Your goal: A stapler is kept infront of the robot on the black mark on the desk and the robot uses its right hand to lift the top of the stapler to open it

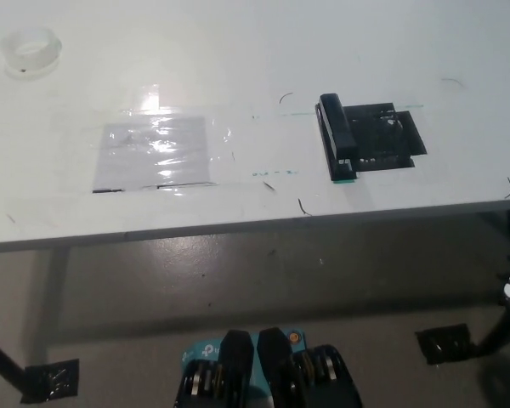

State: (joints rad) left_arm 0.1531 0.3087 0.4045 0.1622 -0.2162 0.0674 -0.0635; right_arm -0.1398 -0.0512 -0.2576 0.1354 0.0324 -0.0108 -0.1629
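on the white desk [255,51], right of centre, a black stapler [337,136] is seen lying closed, its long axis running from the far side toward the near edge. it rests along the left edge of a black mark [387,138], a dark taped patch on the desk surface, and touches or overlaps that patch. a small greenish spot shows at the stapler's near end.

left of centre, a sheet of clear film [157,153] is taped flat to the desk, glare crossing it; it is well apart from the stapler. at the far left corner a roll of clear tape [31,51] is set on the desk, lying flat. a few short dark curved marks are scattered over the surface near the stapler and toward the right edge.

below the desk edge, grey floor is seen, with black tape patches [444,343] around the desk legs.

both robot hands are caught at the bottom of the head view, holding nothing. the stapler is touched by nothing.
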